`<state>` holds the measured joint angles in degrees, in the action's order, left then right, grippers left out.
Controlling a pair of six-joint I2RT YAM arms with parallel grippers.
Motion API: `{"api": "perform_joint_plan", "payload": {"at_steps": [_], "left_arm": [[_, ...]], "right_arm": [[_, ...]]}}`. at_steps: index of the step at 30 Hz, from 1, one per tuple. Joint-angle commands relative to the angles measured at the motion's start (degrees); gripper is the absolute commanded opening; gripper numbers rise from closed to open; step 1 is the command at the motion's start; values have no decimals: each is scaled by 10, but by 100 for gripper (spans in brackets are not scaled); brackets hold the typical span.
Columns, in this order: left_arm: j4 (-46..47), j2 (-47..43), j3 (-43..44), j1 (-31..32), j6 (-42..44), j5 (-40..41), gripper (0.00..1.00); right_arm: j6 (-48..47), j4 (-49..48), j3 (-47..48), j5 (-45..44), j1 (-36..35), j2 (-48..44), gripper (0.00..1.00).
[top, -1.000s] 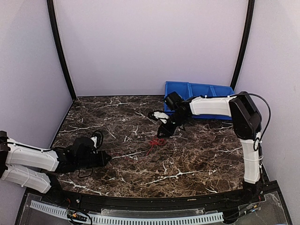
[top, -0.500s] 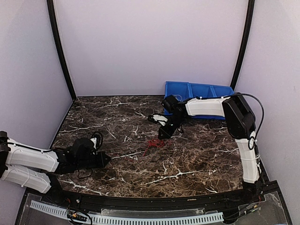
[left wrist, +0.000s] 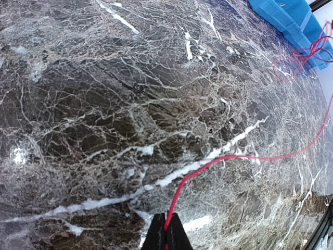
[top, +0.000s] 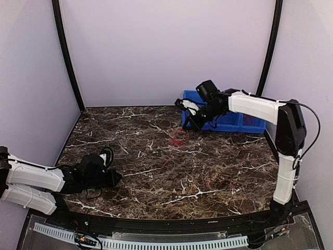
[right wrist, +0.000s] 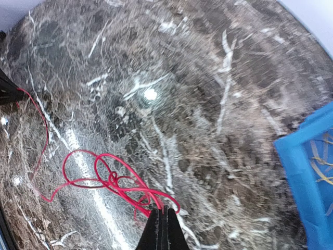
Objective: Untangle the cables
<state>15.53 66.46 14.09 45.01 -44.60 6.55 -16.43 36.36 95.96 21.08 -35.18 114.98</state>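
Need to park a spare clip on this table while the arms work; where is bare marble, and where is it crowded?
Bare marble: the far-left corner between back wall and left hand; also the near-right stretch before the right arm's base. Crowded: the diagonal where the red cable runs from left hand to right hand, beside the blue tray.

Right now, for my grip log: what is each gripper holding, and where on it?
Both hold the red cable: left gripper pinches a single strand, right gripper pinches the gathered loops.
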Motion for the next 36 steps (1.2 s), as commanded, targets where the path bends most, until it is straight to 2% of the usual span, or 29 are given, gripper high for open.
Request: {"api": "perform_joint_plan", "payload": {"at_steps": [1, 8, 14, 18, 27, 36], "left_arm": [[-28, -20, -11, 0, 1, 22, 0], [-95, -32, -22, 0, -51, 57, 0], [-146, -71, -40, 0, -100, 78, 0], [-202, -117, -48, 0, -131, 100, 0], [-304, -197, -47, 0, -163, 145, 0], [-358, -244, -47, 0, -200, 167, 0]], "right_arm": [[-8, 2, -1, 1, 61, -98, 0], [-40, -41, -10, -59, 228, -201, 0], [-46, -86, -5, -65, 371, -204, 0], [-28, -120, -12, -73, 434, -190, 0], [-8, -162, -36, -92, 487, -182, 0], [24, -232, -65, -172, 509, -162, 0]]}}
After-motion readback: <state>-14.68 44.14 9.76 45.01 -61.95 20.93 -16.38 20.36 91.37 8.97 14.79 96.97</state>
